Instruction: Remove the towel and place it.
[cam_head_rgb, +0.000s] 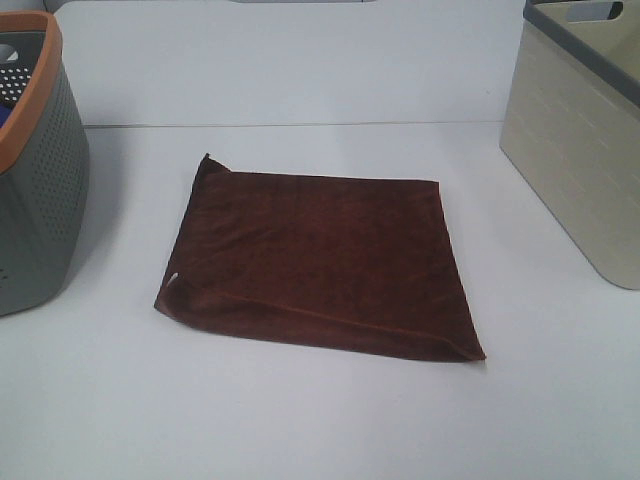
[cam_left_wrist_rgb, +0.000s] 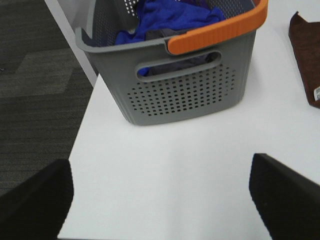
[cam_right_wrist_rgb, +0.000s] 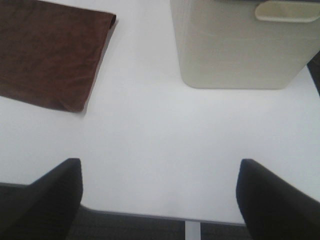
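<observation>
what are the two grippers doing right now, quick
Left gripper: open, holding nothing, over bare table near the grey basket.
Right gripper: open, holding nothing, clear of the towel.

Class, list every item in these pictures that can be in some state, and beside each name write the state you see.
towel: lying flat on the table, between the two baskets, held by nothing.
grey basket: upright, with blue cloth inside.
beige basket: upright, contents hidden.
left gripper: open, empty, above bare table.
right gripper: open, empty, over the table edge.
</observation>
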